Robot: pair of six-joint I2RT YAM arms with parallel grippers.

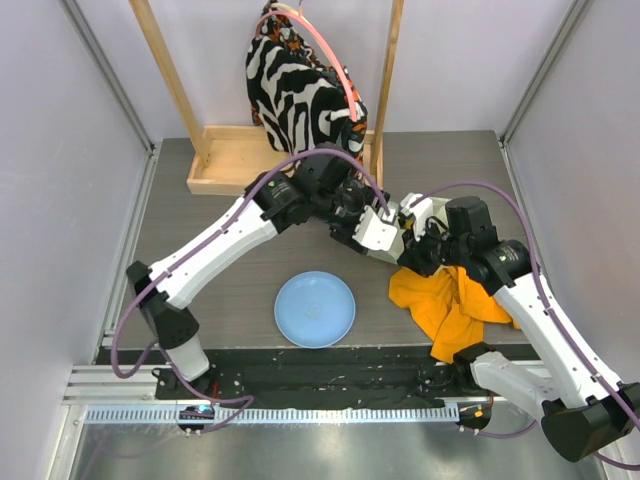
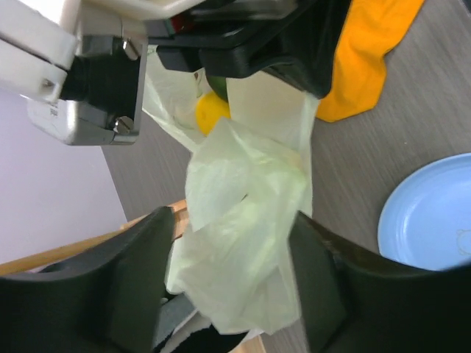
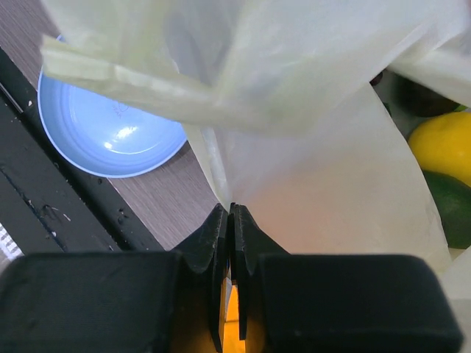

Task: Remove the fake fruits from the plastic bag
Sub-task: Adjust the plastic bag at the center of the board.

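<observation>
Beyond the plate [image 1: 315, 309], the right gripper [image 3: 232, 211] pinches the bag [image 3: 309, 169] tight — the left gripper [image 2: 232, 220] gapes around it. 1 lemon [image 2: 211, 112] shows inside.

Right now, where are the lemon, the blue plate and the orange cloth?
lemon [image 2: 212, 112], left wrist view, its visible yellow side.
blue plate [image 1: 315, 309], top external view, its bare middle.
orange cloth [image 1: 445, 305], top external view, its middle.

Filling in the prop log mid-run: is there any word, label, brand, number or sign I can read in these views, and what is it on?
None can be read in any view.
The plastic bag: plain film, no print showing.
The light blue plate: a faint mark at its centre, too small and blurred to read.
The zebra-patterned garment: stripes only, no lettering.
</observation>
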